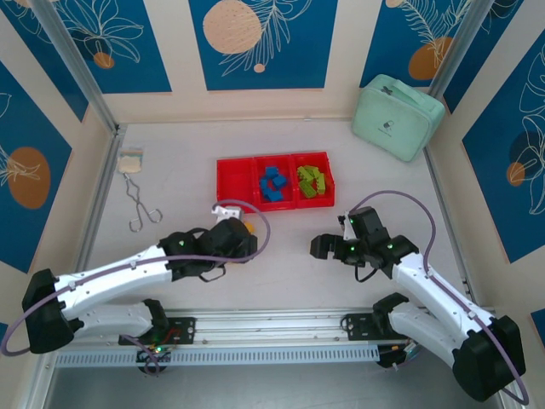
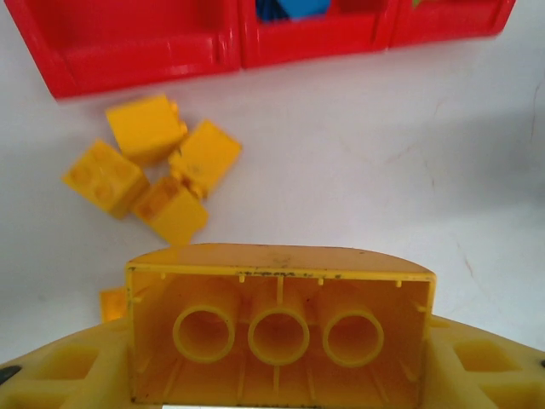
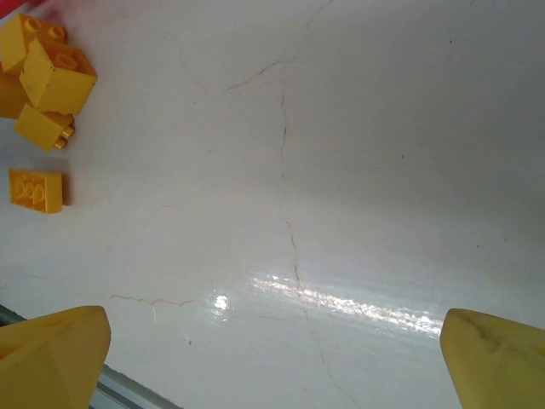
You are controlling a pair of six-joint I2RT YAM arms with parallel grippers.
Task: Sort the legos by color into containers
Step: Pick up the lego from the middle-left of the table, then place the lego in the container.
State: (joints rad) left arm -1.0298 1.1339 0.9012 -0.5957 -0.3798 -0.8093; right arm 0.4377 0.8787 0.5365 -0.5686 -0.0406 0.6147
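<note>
From above, the red tray point(image 1: 274, 162) lies mid-table with its three compartments side by side: blue legos point(image 1: 272, 183) in the middle one, green legos point(image 1: 311, 180) in the right one. The left gripper point(image 1: 246, 230) sits just in front of the tray's left compartment, with a bit of yellow showing at its tip. The right gripper point(image 1: 322, 247) rests low over the table point(image 1: 187, 183), just in front of the tray's right end. A mint-green case point(image 1: 397, 115) stands at the far right corner, and metal tongs point(image 1: 141, 206) lie at the left.

In the left wrist view, the left gripper point(image 2: 274, 349) is closed on a yellow brick point(image 2: 281, 264). The brick's hollow underside with three round tubes faces the camera, and a finger point(image 2: 60, 375) presses on each end. Just beyond it, a cluster of yellow legos point(image 2: 153, 170) lies on the table, close to the tray's near wall point(image 2: 145, 64) but outside it.

In the right wrist view, the right gripper point(image 3: 274, 328) stands wide open above bare table, with nothing between its fingertips point(image 3: 60, 349). The yellow cluster point(image 3: 47, 81) lies far off to the upper left, with a single flat yellow piece point(image 3: 36, 190) just below it.
</note>
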